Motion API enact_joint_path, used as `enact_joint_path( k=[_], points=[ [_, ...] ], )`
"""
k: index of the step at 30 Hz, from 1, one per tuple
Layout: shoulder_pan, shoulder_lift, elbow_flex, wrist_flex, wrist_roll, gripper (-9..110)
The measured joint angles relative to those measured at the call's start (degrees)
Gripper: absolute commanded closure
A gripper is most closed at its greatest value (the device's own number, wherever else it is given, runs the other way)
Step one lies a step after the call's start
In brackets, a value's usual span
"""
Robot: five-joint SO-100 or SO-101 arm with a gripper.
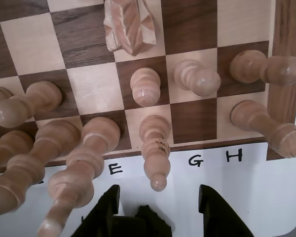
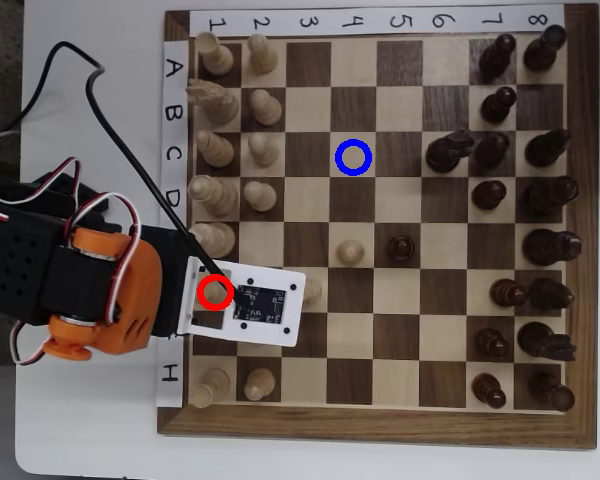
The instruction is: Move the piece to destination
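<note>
The piece (image 1: 155,148) is a slim light-tan chess piece with a small round knob, standing on the board's first rank by the letters between E and G. In the overhead view its knob (image 2: 215,291) shows inside a red ring, through the white wrist mount. My gripper (image 1: 160,195) is open, and its two black fingers (image 1: 106,207) stand either side of the knob and just short of it, touching nothing. The destination (image 2: 353,158) is the board square marked with a blue ring, up and to the right of the arm in the overhead view.
Light pawns (image 1: 145,86) and a knight (image 1: 129,24) stand just beyond the piece. Taller light pieces (image 1: 84,158) crowd its left and a rook (image 1: 266,128) stands to its right. A light pawn (image 2: 351,251) and a dark pawn (image 2: 401,247) sit mid-board, and dark pieces (image 2: 540,150) fill the right side.
</note>
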Motion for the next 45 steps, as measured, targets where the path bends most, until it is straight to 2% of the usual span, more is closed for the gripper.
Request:
enact_joint_path(
  k=[20, 45],
  points=[
    [0.0, -1.85, 9.84, -7.29, -0.7, 82],
    [4.39, -4.31, 13.89, -13.89, -3.6, 82]
  ],
)
